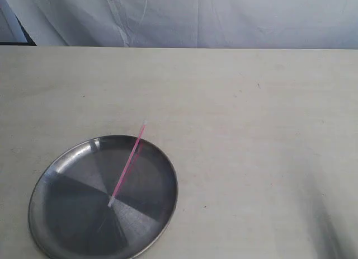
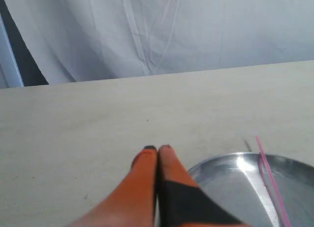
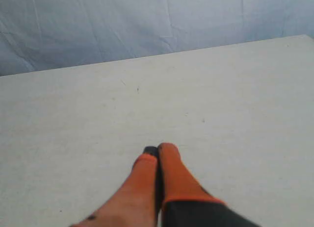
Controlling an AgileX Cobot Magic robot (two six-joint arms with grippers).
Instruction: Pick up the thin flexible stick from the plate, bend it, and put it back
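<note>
The steel plate (image 1: 61,214) lies at the front left of the table in the exterior view. Across it lies the thin pink stick (image 1: 127,164), straight, one pale tip near the plate's centre and the other leaning out over the far rim. In the left wrist view the plate (image 2: 230,180) and the stick (image 2: 271,180) show beside my left gripper (image 2: 157,148), whose orange fingers are shut with nothing between them. My right gripper (image 3: 160,148) is also shut and empty, over bare table, with no plate or stick in its view. Neither gripper appears in the exterior view.
The pale wooden table (image 1: 251,130) runs back to a white cloth backdrop (image 1: 196,18). A blurred grey shadow (image 1: 330,231) sits at the exterior view's front right corner. A dark gap (image 2: 19,65) shows at the backdrop's edge.
</note>
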